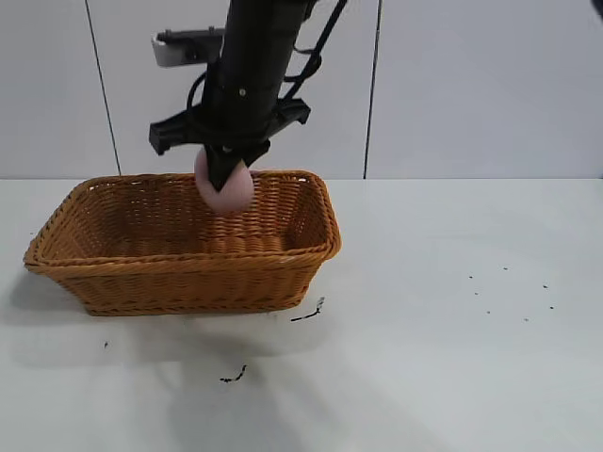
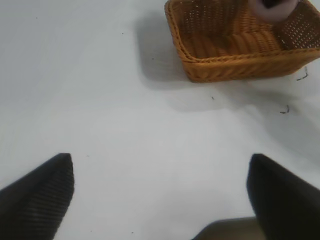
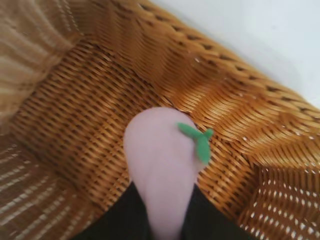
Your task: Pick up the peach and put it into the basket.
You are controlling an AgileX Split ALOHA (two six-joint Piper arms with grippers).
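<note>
The peach (image 1: 226, 191), pale pink with a small green leaf (image 3: 197, 140), is pinched between the black fingers of my right gripper (image 1: 223, 174). The gripper hangs over the right half of the orange-brown wicker basket (image 1: 188, 264), with the peach about level with the rim. In the right wrist view the peach (image 3: 160, 165) sits in my right gripper (image 3: 162, 200) above the basket floor (image 3: 75, 100), near a corner. My left gripper (image 2: 160, 175) is open and empty over bare table, away from the basket (image 2: 230, 60). The left arm is out of the exterior view.
The basket stands on the left part of a white table (image 1: 452, 330). Small dark scraps (image 1: 308, 313) lie on the table in front of it, and more specks (image 1: 509, 292) lie to the right. A white panelled wall is behind.
</note>
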